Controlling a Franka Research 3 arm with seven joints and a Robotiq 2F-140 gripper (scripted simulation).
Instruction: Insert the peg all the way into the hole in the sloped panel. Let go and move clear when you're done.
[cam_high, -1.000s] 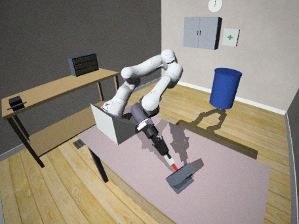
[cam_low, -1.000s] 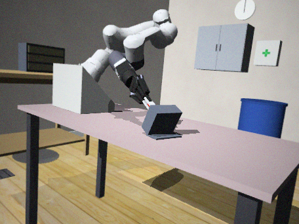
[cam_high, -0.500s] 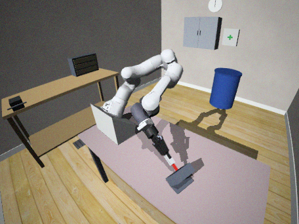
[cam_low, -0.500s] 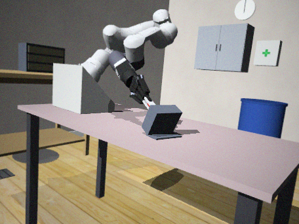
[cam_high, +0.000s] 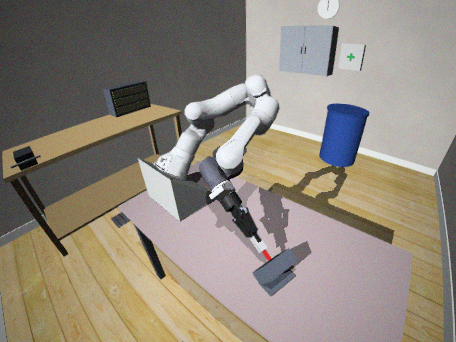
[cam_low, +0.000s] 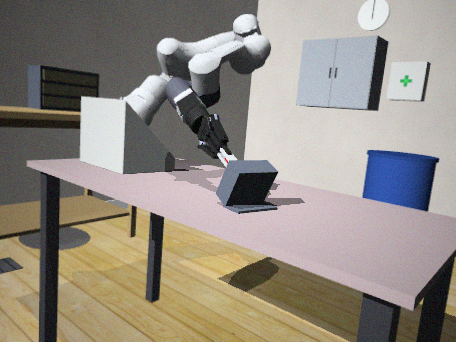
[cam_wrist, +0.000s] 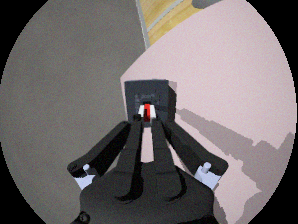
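- the red peg is sitting partway in the hole of the sloped panel (cam_high: 275, 269)
- the claw (cam_high: 254, 238) is pinching the peg, nearly shut
- panel's resting on the pink counter (cam_high: 345, 280), grey box (cam_high: 169, 189) behind

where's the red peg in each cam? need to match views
Top: red peg lower centre, running from the closed tool down to the sloped panel.
Exterior: peg centre, only a sliver above the panel's top edge.
Wrist: peg centre, seen end-on at the panel's face.
Shared landmark: the sloped panel.
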